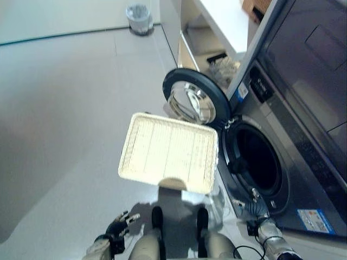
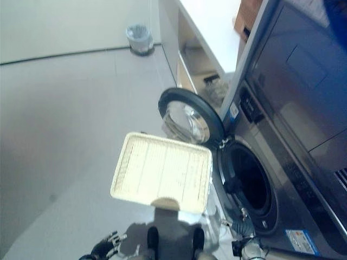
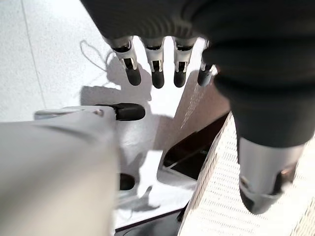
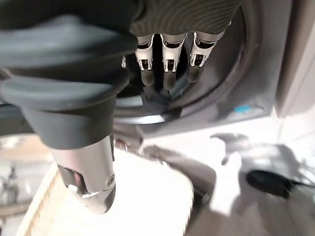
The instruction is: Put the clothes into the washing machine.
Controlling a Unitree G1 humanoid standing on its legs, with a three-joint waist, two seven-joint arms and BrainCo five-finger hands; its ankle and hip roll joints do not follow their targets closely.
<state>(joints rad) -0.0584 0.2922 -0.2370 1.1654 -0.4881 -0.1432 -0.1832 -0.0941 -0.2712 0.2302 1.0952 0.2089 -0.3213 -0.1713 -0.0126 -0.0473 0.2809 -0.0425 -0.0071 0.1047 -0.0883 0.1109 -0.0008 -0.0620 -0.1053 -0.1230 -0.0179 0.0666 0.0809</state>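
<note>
The washing machine stands at the right with its round door swung open toward the left. Its drum opening is dark inside. A cream mesh laundry basket sits on the floor just in front of the door, and its bare bottom shows. My left hand hangs low at the lower left, near the basket's near side, with fingers straight and nothing in them. My right hand is at the lower right, just below the drum opening, fingers straight and empty, pointing at the drum.
A second appliance is stacked above the washer. A white cabinet with open shelves stands behind the door. A small waste bin sits by the far wall. Bare grey floor stretches to the left.
</note>
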